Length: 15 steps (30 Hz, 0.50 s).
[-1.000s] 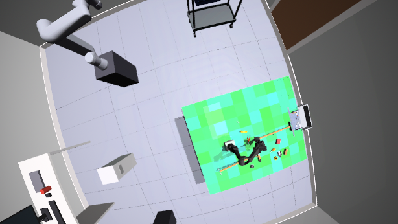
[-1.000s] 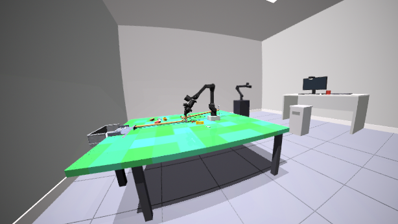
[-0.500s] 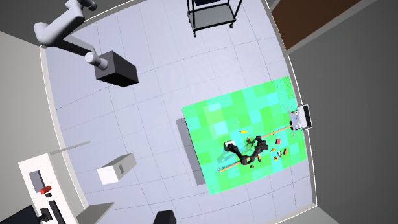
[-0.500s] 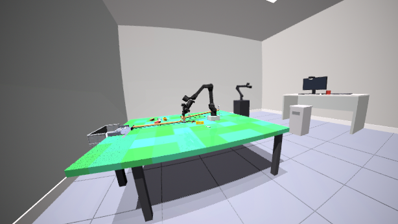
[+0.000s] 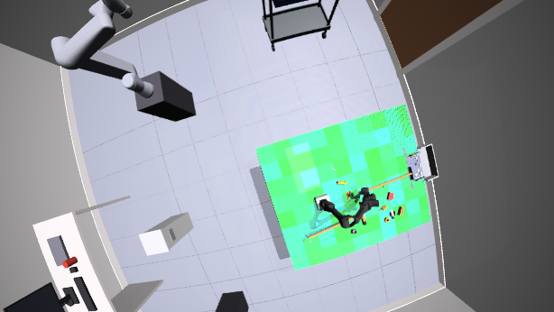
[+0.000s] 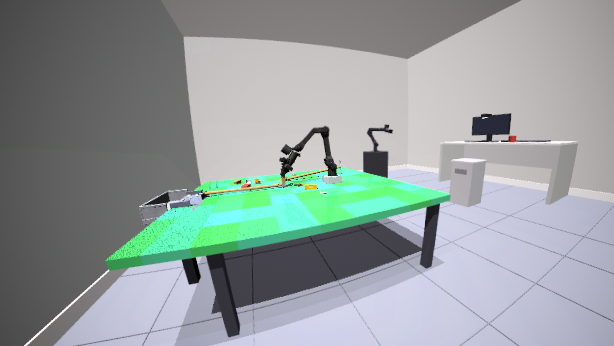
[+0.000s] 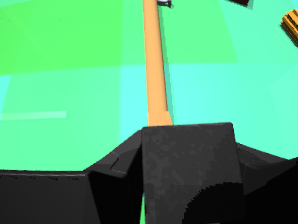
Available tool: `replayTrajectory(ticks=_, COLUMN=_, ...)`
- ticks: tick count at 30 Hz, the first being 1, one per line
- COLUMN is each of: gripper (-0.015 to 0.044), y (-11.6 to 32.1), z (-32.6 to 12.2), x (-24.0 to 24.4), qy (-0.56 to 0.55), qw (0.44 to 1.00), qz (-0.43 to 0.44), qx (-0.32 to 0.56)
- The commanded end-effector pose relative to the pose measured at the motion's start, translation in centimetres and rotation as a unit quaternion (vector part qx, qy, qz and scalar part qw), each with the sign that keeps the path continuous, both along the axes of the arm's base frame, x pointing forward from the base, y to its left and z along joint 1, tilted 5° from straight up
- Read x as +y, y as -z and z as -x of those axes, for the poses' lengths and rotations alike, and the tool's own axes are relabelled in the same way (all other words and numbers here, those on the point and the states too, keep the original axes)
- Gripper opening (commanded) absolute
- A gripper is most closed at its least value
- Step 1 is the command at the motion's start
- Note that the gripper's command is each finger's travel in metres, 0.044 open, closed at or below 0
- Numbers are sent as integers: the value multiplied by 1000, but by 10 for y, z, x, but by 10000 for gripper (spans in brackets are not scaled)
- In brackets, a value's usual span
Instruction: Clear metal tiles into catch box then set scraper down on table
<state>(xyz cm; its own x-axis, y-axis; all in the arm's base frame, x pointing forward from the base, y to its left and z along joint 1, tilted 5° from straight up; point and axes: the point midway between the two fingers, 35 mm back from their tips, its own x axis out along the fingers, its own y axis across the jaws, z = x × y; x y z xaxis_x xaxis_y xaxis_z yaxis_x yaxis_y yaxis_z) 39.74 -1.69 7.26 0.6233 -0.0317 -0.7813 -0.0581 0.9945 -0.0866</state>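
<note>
Over the green patchwork surface (image 5: pixel 316 176) (image 6: pixel 350 210), the black arm (image 5: pixel 346 222) (image 6: pixel 324 131) makes a high bent arch. From its white base (image 5: pixel 317 206) (image 6: pixel 327 180) the upper link climbs almost upright, leaning slightly toward the plate side. Its elbow is the highest point; beyond it the forearm slopes down, and the wrist pitches steeply toward the surface. Seen from the top, the elbow swings out to one side, so the links form an open V between base and wrist.

Low down, the end effector (image 5: pixel 364 192) (image 6: pixel 283 181) (image 7: pixel 166 135) is clenched on the long scraper (image 5: pixel 390 180) (image 6: pixel 245 189) (image 7: pixel 156 65). The orange handle stretches from the grip to the steel bench plate (image 5: pixel 413 167) (image 6: pixel 186 202), and the scraper's dark head is at the plate's near edge. Small pieces are scattered on the plate; they are too small to tell which are tiles. The catch box (image 5: pixel 434 155) (image 6: pixel 165 193) adjoins the plate's far end.

Another orange length (image 5: pixel 322 231) (image 6: pixel 315 173) runs past the base side at a different angle; whether it joins the scraper cannot be told. A yellow piece (image 5: pixel 342 182) (image 6: pixel 311 186) lies to one side of the scraper, a red block (image 5: pixel 391 196) (image 6: pixel 245 186) to the other.
</note>
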Motion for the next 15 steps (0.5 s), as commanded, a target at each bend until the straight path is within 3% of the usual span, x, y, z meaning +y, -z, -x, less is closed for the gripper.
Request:
replayTrajectory(ticks=1, gripper=0, y=-4, z=-9, x=-1, qy=3, qw=1000, qz=-1, qx=-9)
replayTrajectory(ticks=15, gripper=0, y=-6, z=-28, x=-5, qy=3, qw=1000, qz=0, qx=-9)
